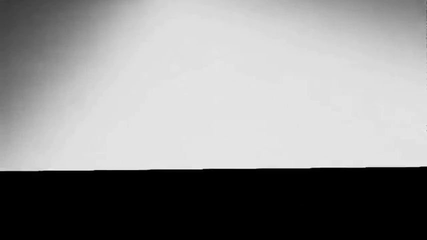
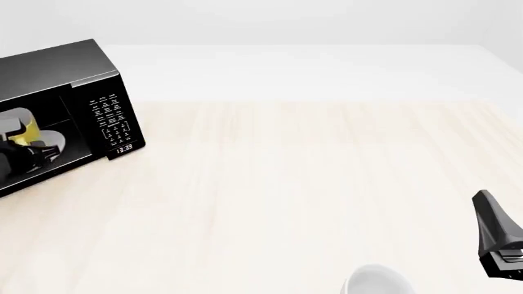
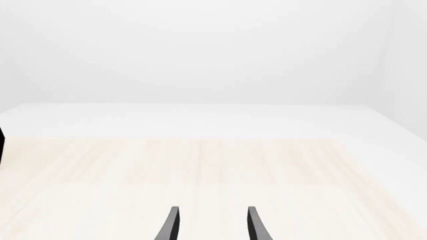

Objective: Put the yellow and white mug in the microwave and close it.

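Inside the microwave (image 2: 70, 79), the left claw (image 2: 24, 153) sits beside the yellow and white mug (image 2: 31, 128), grip unreadable; withdraw straight, avoiding the mug. Right claw (image 3: 210, 225) spread, idle.

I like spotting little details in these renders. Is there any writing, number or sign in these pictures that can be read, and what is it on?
"13:33": white digits, a little blurred, on the clock display at the foot of the microwave control panel.
Keypad markings on that panel: white signs, too small to read.
Nothing else carries writing in the front or either wrist view.
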